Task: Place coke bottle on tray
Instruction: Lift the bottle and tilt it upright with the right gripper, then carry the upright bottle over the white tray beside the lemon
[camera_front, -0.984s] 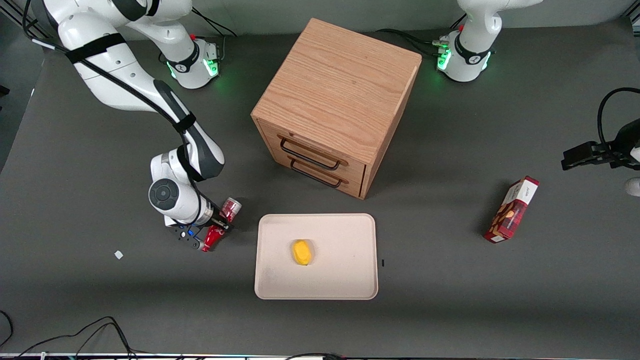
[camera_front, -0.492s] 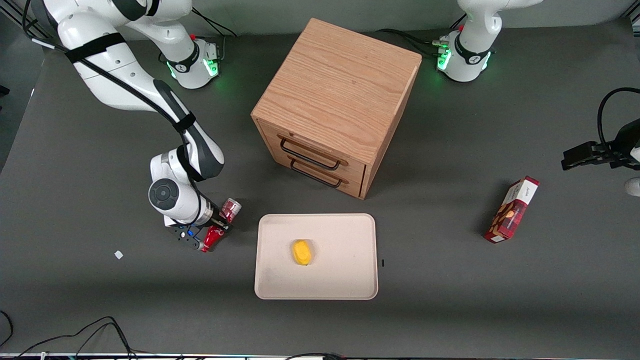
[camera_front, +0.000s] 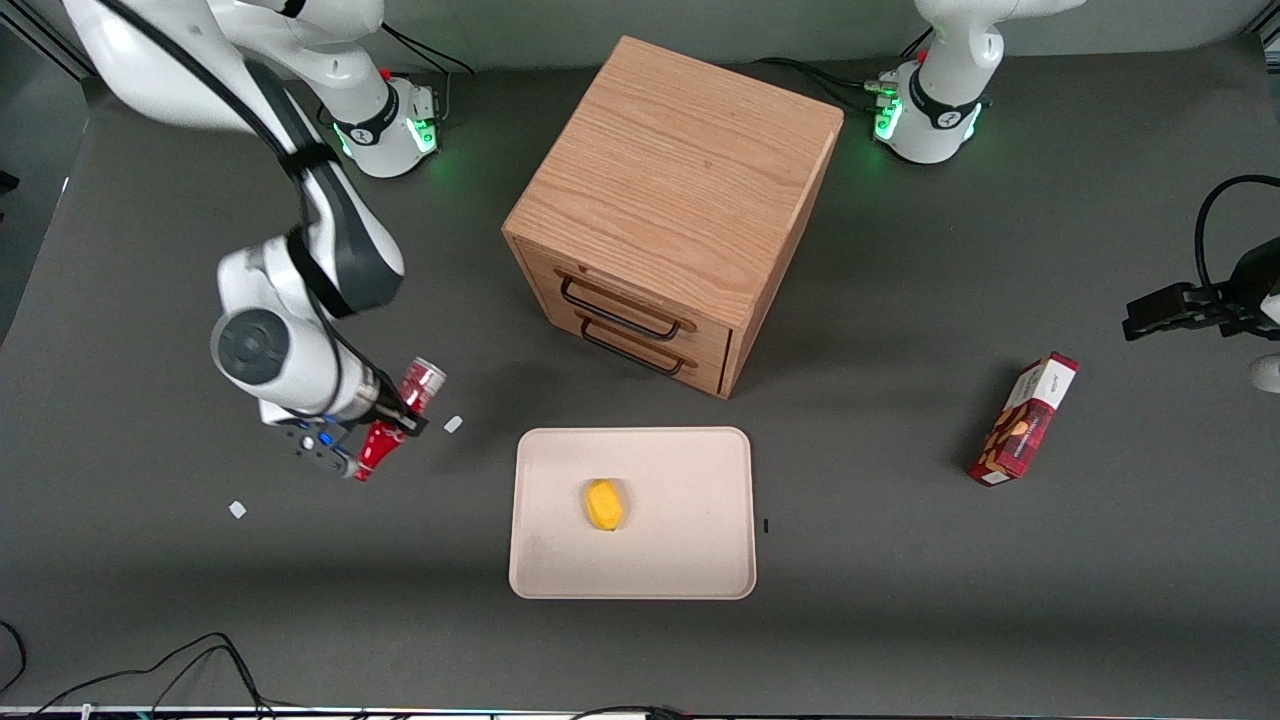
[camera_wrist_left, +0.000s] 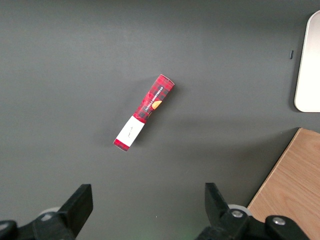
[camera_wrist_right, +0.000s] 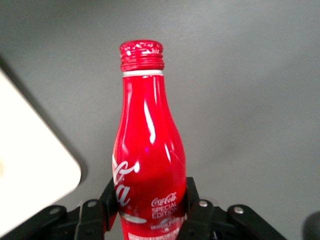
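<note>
The coke bottle (camera_front: 395, 420), slim and red with white script and a red cap, is held tilted above the table, its silvery base up and its cap down toward the front camera. My right gripper (camera_front: 393, 422) is shut on its body. It hangs beside the cream-beige tray (camera_front: 690, 550), toward the working arm's end of the table. In the right wrist view the black fingers (camera_wrist_right: 196, 200) press both sides of the bottle (camera_wrist_right: 150, 150), and a corner of the tray (camera_wrist_right: 30, 175) shows beside it.
A yellow object (camera_front: 604, 504) lies on the tray. A wooden drawer cabinet (camera_front: 670, 200) stands farther from the front camera than the tray. A red snack box (camera_front: 1023, 418) lies toward the parked arm's end. Small white scraps (camera_front: 453, 424) (camera_front: 237, 509) lie near the gripper.
My gripper has risen with the bottle and moved away from the tray toward the working arm's end. A white scrap now shows where the bottle was.
</note>
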